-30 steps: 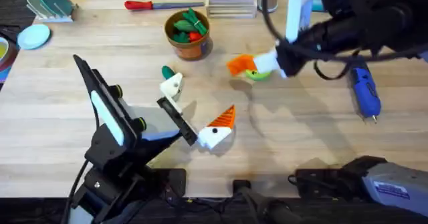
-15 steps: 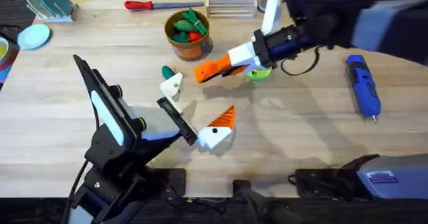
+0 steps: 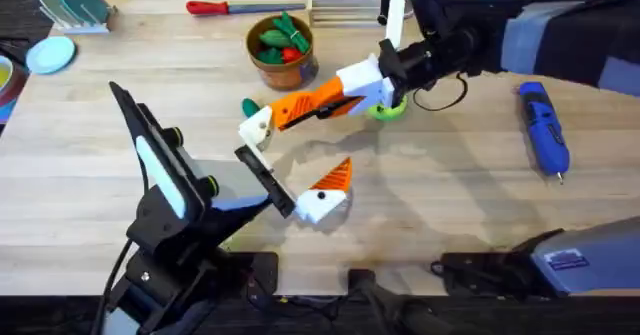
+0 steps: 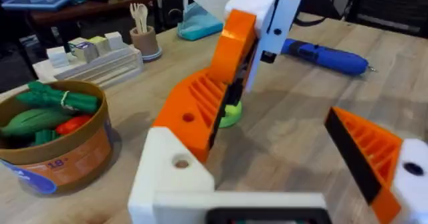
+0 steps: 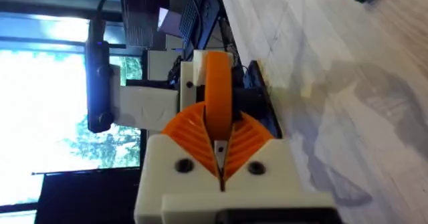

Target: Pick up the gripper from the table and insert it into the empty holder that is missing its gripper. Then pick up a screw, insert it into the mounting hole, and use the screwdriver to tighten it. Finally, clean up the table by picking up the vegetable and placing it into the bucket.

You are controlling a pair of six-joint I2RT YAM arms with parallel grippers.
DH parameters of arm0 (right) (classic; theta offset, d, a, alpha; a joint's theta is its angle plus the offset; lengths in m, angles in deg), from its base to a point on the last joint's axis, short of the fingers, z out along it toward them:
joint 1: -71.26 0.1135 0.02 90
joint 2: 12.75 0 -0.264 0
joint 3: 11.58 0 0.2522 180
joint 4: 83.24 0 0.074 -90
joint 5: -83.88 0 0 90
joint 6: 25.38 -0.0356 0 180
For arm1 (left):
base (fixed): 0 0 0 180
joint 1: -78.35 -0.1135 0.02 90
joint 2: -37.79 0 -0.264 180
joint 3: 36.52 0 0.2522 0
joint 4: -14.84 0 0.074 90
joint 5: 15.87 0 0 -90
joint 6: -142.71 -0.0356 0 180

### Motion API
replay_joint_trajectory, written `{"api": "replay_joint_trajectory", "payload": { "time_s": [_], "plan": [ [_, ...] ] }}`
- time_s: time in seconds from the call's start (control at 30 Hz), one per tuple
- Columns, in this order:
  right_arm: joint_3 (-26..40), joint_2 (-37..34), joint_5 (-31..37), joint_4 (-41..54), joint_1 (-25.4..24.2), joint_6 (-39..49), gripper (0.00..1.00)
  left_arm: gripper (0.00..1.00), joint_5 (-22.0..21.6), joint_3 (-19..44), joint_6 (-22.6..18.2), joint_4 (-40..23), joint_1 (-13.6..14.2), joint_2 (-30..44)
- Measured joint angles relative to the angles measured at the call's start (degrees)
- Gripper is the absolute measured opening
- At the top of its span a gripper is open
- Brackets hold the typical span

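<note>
From above, the right gripper (image 3: pixel 290 115) reaches across the wooden bench (image 3: pixel 430 205). Its fingers are clenched on the orange gripper (image 3: pixel 305 107), with the tip right beside the white holder (image 3: pixel 256 127) of the left gripper (image 3: pixel 290 170). The left one's fingers are spread apart with nothing between them. The bucket (image 3: pixel 281 50) sits near the back with green toys inside. The blue screwdriver (image 3: pixel 543 130) lies far off on the right. A red screwdriver (image 3: pixel 225 7) lies at the back edge.

From the left wrist, the orange gripper (image 4: pixel 210 93) touches the top of the white holder (image 4: pixel 170 174). The bucket (image 4: pixel 53 144) is close by.

From the right wrist, the orange gripper (image 5: pixel 218 100) is pinched between two ribbed orange pads (image 5: pixel 184 134).
</note>
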Motion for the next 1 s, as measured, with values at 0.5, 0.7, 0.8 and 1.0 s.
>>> {"api": "replay_joint_trajectory", "payload": {
  "time_s": [0.5,0.7,0.8,1.0],
  "plan": [
    [0.0,-3.8,-1.9,-0.7,3.0,-0.2,0.009,0.993,-2.7,0.0,0.5,-0.2,-0.2,0.0],
    [0.0,-3.8,-2.5,-0.7,4.2,-0.1,0.009,0.993,-3.4,0.0,0.5,-0.2,-0.2,0.0],
    [0.0,-3.8,-3.1,-0.5,4.1,0.2,0.009,0.993,-3.2,0.0,0.5,-0.2,-0.2,0.0],
    [0.0,-3.8,-4.2,-0.5,2.0,0.7,0.009,0.993,-1.9,0.0,0.5,-0.1,-0.2,0.0]
  ]
}}
